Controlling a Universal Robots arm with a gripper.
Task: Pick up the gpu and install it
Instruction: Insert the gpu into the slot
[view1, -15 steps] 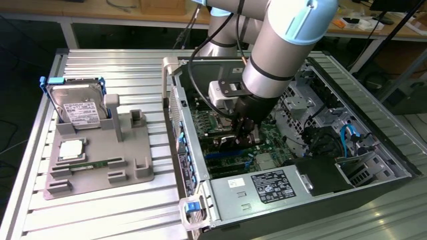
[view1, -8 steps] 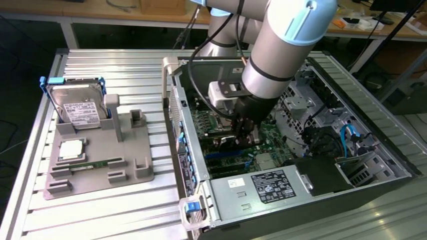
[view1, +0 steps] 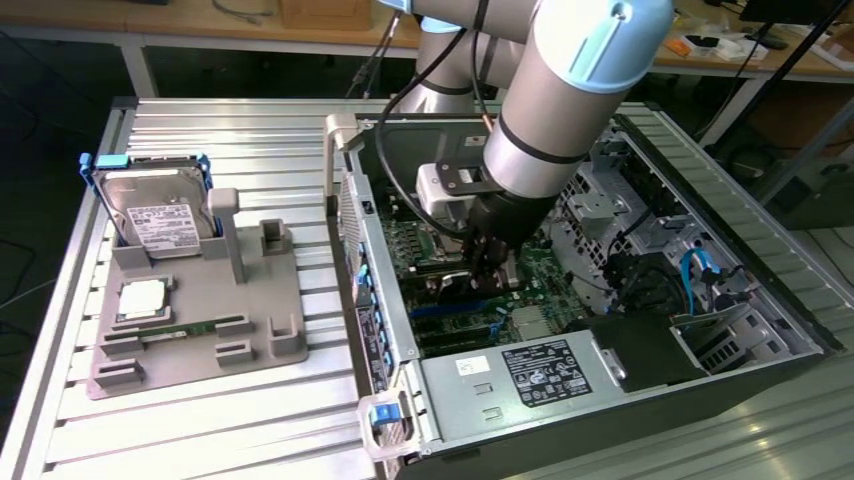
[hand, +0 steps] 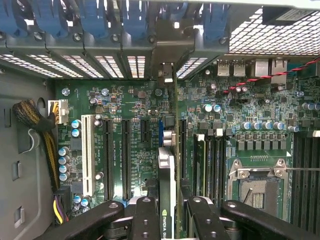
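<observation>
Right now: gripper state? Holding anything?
Gripper: jaws closed on the gpu, held on edge over the motherboard slots.

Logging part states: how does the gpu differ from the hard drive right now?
The gpu is clamped in the gripper inside the case; the hard drive sits free in the grey holder outside it. The gpu looks dark; the hard drive is silver with a white label. Both stand on edge.
</observation>
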